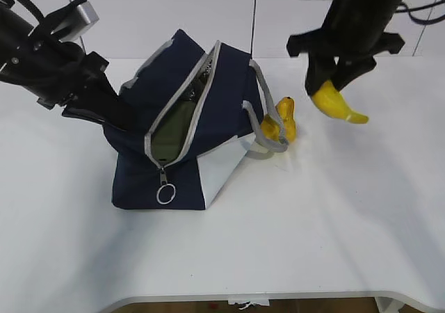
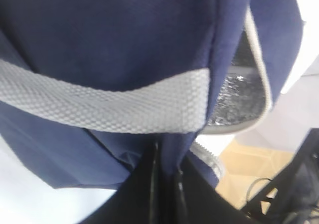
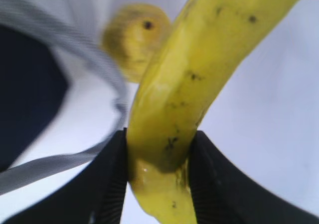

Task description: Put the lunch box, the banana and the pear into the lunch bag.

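Note:
The navy lunch bag (image 1: 188,97) stands mid-table with its zipper open. The sage-green lid of the lunch box (image 1: 170,131) shows inside it. My left gripper (image 1: 117,117) is shut on the bag's left side. In the left wrist view it (image 2: 167,167) pinches a fold of navy fabric (image 2: 124,35) below a grey handle (image 2: 99,107). My right gripper (image 1: 327,83) holds the speckled banana (image 1: 341,106) above the table, right of the bag. The banana (image 3: 199,69) sits clamped between the fingers (image 3: 158,157). The pear (image 1: 286,118) lies against the bag's right end, behind a grey handle loop (image 1: 268,129).
White table (image 1: 313,215) with open room at the front and right. A metal ring pull (image 1: 165,194) hangs at the bag's near end. Silver lining (image 2: 239,102) shows inside the bag's mouth. The pear (image 3: 134,35) and the handle strap (image 3: 94,69) lie below the banana.

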Robot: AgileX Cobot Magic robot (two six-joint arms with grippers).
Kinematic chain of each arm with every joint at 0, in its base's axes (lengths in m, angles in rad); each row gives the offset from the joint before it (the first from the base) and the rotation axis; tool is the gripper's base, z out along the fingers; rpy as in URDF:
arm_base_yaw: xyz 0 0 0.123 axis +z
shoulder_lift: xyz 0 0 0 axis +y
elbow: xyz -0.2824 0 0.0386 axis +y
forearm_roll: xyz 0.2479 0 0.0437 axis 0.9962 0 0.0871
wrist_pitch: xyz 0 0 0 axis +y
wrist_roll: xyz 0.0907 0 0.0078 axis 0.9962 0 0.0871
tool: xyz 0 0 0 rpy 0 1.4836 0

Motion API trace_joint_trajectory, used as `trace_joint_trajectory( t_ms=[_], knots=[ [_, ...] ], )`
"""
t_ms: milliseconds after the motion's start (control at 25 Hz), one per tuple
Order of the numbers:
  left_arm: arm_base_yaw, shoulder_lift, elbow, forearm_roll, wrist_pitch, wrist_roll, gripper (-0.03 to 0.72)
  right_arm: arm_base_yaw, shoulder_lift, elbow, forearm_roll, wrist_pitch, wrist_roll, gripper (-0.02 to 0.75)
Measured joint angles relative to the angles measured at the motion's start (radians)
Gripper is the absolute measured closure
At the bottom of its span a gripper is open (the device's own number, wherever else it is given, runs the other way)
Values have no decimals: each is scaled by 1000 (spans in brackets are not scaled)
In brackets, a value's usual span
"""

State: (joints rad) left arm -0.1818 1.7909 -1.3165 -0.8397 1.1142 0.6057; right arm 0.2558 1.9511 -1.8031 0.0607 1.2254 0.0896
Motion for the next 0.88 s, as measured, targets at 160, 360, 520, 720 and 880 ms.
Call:
trace_joint_trajectory(
  t_ms=[160, 360, 520, 720, 880],
  knots=[
    [0, 0, 0, -19, 19, 0, 692, 0, -85, -30, 251, 12, -65, 449],
    [0, 0, 0, -96, 24, 0, 692, 2, -86, -34, 573, -20, -224, 449],
    [0, 0, 0, -165, 24, 0, 692, 27, -52, -36, 709, -114, -327, 449],
    [0, 0, 0, -300, 24, 0, 692, 70, 44, -36, 736, -191, -375, 449],
    [0, 4, 0, -350, 22, 0, 692, 77, 117, -36, 740, -221, -394, 449]
  ],
)
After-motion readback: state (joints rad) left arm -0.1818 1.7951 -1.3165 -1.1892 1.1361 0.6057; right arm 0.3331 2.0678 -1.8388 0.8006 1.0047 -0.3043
